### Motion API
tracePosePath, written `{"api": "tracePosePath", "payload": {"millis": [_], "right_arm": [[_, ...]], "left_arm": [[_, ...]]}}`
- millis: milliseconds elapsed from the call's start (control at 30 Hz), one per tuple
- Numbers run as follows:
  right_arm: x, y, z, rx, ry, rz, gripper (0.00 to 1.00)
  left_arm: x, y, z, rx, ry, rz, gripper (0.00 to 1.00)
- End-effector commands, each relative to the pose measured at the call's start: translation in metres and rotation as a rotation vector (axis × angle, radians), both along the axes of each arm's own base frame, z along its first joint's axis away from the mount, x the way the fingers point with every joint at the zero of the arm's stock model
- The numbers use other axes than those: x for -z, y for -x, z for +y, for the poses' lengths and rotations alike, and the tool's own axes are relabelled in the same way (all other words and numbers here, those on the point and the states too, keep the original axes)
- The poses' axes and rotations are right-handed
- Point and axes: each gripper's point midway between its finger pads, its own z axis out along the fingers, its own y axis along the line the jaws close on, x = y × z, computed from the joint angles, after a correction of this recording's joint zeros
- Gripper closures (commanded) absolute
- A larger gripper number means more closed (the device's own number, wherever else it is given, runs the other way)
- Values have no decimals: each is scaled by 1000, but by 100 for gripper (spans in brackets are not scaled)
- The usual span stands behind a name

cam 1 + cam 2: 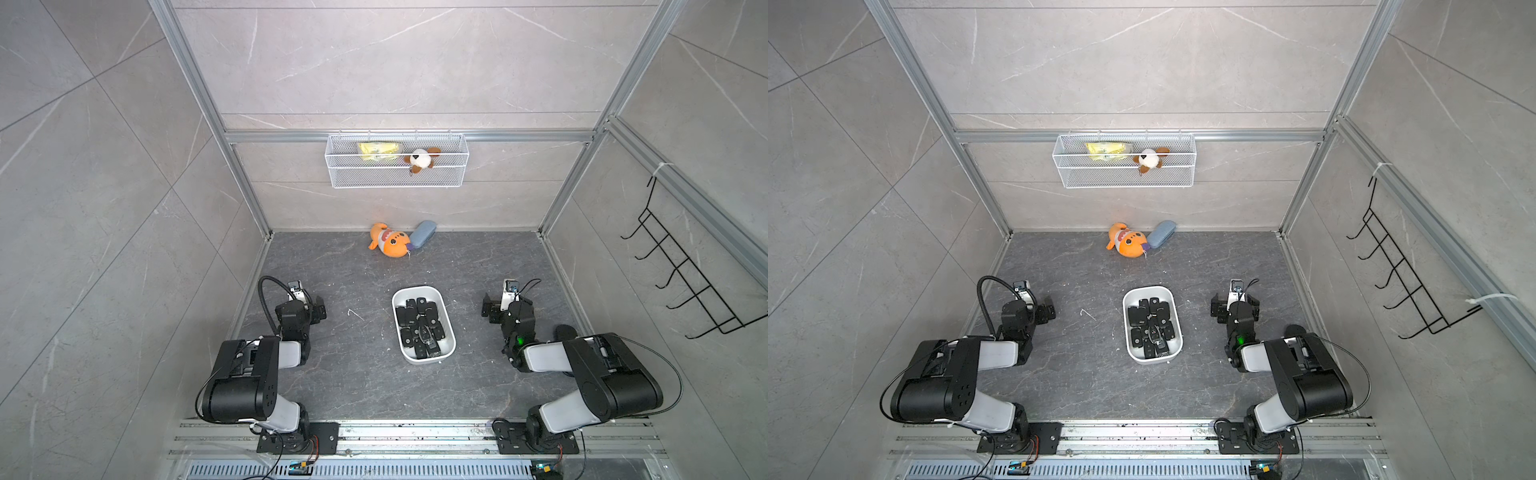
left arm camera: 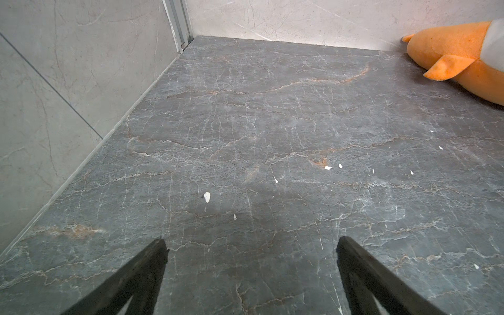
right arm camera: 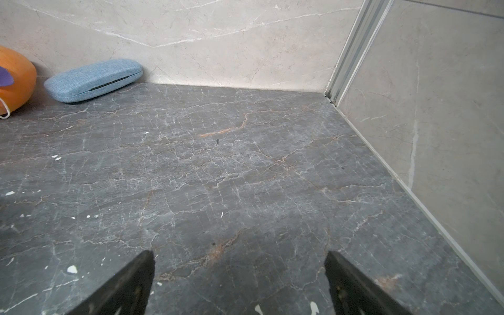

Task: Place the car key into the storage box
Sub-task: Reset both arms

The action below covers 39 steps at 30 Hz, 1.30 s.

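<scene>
both pincers spread and empty, keys lying in the tub

the storage box (image 1: 428, 360) sits on the dark stone tabletop (image 1: 353, 386) between the two arms, seen in both top views (image 1: 1156, 360). a heap of black car keys (image 1: 422, 326) fills it, piled over one another; no key shows on the tabletop outside it.

the left gripper (image 2: 251, 242) hangs over bare tabletop well apart from the box, its jaws spread wide with nothing between them. the right gripper (image 3: 240, 255) stands the same way on the box's other side, jaws wide apart and empty.

at the back wall an orange plush toy (image 1: 388, 243) lies touching a blue-grey case (image 1: 423, 233). above them a white wire basket (image 1: 397, 180) hangs on the rail, holding a yellow packet (image 1: 380, 151) and a small brown-and-white plush (image 1: 422, 158). a black hook rack (image 1: 685, 274) hangs on the side wall.
</scene>
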Motion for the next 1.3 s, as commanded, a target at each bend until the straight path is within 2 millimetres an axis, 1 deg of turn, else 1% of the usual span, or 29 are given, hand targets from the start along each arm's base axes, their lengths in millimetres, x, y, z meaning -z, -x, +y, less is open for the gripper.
{"api": "tracePosePath", "payload": {"millis": [0, 33, 67, 133, 233, 333, 367, 433, 467, 1267], "right_arm": [[-4, -5, 7, -40, -30, -14, 1], [-2, -6, 25, -181, -43, 5, 0], [-2, -2, 41, -324, -83, 11, 0], [-7, 3, 51, -454, -139, -15, 0], [-7, 4, 51, -455, -136, -10, 0], [-5, 0, 45, -415, -140, 1, 1], [-4, -2, 38, -370, -142, 0, 0], [-2, -8, 18, -245, -145, 18, 0], [-2, -9, 16, -229, -145, 16, 0], [-2, -9, 16, -227, -142, 16, 0]], "left_arm": [[-11, -5, 2, 8, -25, -46, 0], [-11, -5, 1, 10, -24, -46, 0], [-11, -4, 1, 11, -25, -47, 0], [-11, -4, 1, 11, -24, -48, 0], [-11, -5, 1, 11, -25, -48, 0], [-11, -5, 1, 11, -24, -46, 0], [-11, -5, 1, 11, -24, -45, 0], [-11, -5, 1, 12, -23, -46, 0], [-11, -5, 1, 11, -23, -47, 0], [-11, -5, 1, 14, -23, -44, 0]]}}
